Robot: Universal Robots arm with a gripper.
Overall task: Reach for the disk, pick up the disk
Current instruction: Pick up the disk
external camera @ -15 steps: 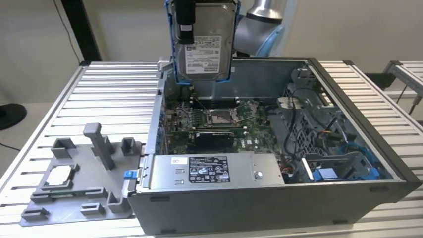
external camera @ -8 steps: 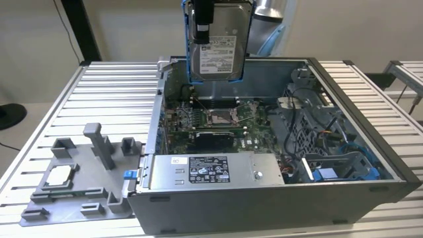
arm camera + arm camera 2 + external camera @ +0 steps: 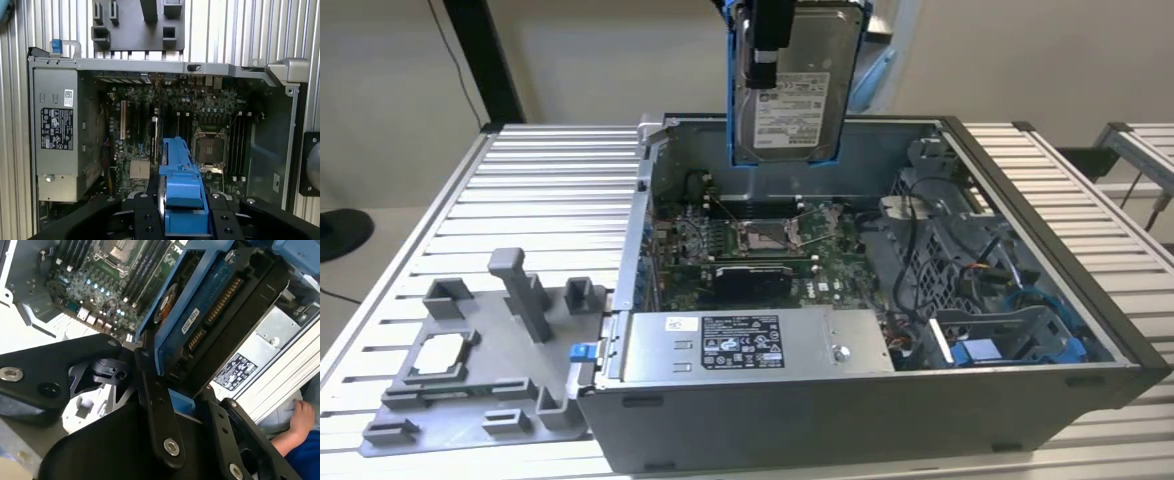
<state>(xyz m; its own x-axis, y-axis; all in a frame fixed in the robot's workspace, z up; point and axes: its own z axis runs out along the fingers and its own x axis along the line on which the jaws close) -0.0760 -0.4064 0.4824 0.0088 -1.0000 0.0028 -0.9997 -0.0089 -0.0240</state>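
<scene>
In the exterior view, the disk [image 3: 798,110] hangs upright above the open case [image 3: 854,410] on the desk [image 3: 520,170]. Its long axis is vertical and its label faces the camera. The gripper [image 3: 763,70] is clamped on it.

In the second wrist view, the black fingers [image 3: 156,405] squeeze the blue-framed disk [image 3: 200,325], connector end facing the camera.

In the first wrist view, the disk [image 3: 182,185] shows edge-on over the motherboard [image 3: 200,120].

Black tool [image 3: 172,390] of flat jointed link bars [image 3: 154,400], silver round-headed screws [image 3: 171,446] at the pivots, perhaps matte plastic.
</scene>
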